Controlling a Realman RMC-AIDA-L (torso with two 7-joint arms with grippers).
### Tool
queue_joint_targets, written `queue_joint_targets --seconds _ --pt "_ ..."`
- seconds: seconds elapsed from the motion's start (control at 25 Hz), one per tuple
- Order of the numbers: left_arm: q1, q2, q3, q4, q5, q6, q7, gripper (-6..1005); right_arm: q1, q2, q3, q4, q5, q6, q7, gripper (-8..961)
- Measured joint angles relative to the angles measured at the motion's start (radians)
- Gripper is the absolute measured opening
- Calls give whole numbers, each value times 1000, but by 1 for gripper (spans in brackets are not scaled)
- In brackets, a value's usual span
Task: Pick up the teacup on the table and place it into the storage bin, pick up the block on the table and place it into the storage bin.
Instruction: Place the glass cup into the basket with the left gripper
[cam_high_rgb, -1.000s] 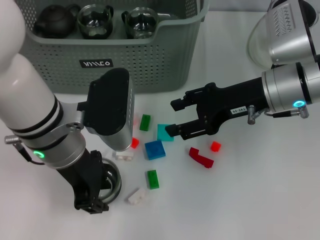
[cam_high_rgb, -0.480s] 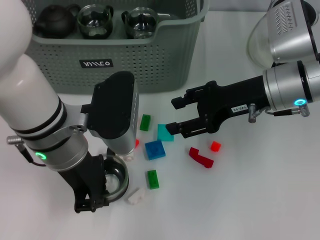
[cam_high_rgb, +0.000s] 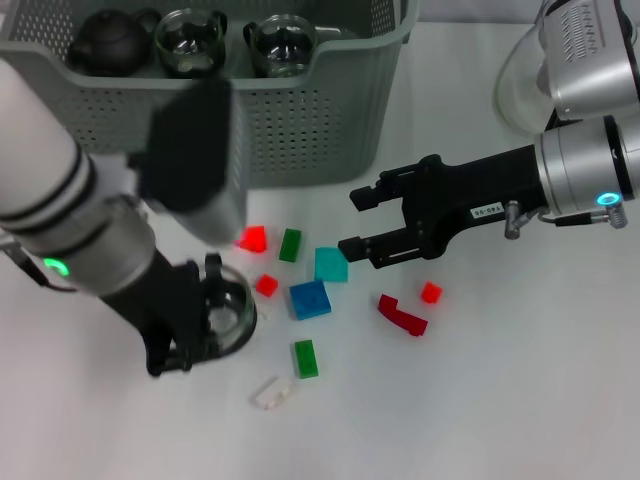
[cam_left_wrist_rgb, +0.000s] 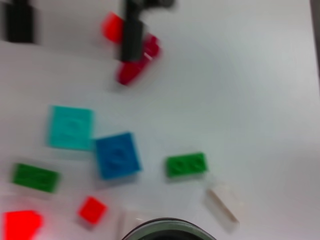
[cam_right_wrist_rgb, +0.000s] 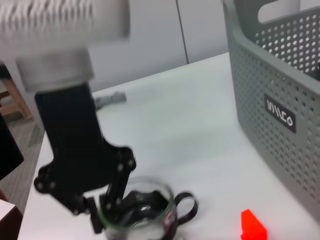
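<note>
The left gripper (cam_high_rgb: 200, 335) is clamping its black jaws on the rim of a clear glass teacup with a dark handle loop (cam_high_rgb: 228, 315), holding it low over the white surface (cam_high_rgb: 480, 400), at the near-left of the scattered blocks. The right wrist view shows this best (cam_right_wrist_rgb: 107, 210) — the black fingers are pinching the cup's wall (cam_right_wrist_rgb: 145, 207), the handle sticking out to the side. The left wrist view catches only the cup's dark rim (cam_left_wrist_rgb: 167, 231).

The right gripper (cam_high_rgb: 352, 220) is hanging above the blocks with its jaws apart, holding nothing, just over a teal square flat plastic block (cam_high_rgb: 330, 264). Beside that are lying a blue square block (cam_high_rgb: 309, 299), two green rectangular bricks (cam_high_rgb: 290, 244) (cam_high_rgb: 305, 357), a dark red L-shaped piece (cam_high_rgb: 401, 314), small red cubes (cam_high_rgb: 431, 292) (cam_high_rgb: 266, 285), a brighter red block (cam_high_rgb: 252, 239) and a translucent white brick (cam_high_rgb: 272, 393). The left wrist view is looking straight down on them, blurred, and shows the teal (cam_left_wrist_rgb: 71, 127) and blue (cam_left_wrist_rgb: 117, 155) blocks touching at a corner.

The large grey-green perforated plastic storage bin (cam_high_rgb: 300, 110) is standing at the far side, its black label showing only in the right wrist view (cam_right_wrist_rgb: 279, 114). The head view alone shows its contents — a dark round teapot (cam_high_rgb: 110, 40) and two glass cups (cam_high_rgb: 190, 42) (cam_high_rgb: 280, 42).
</note>
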Motion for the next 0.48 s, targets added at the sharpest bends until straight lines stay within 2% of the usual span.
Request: queue_joint_targets --seconds 0.32,0.44,0.48 --pt "-28 2 -195 12 -33 40 9 46 1 -9 2 -2 0 0 -4 733" --pt "-67 3 -353 7 -74 99 9 45 1 -16 3 -2 0 0 -5 733" --pt "-90 4 -437 1 -102 128 9 44 -1 -18 2 -2 0 0 -5 733"
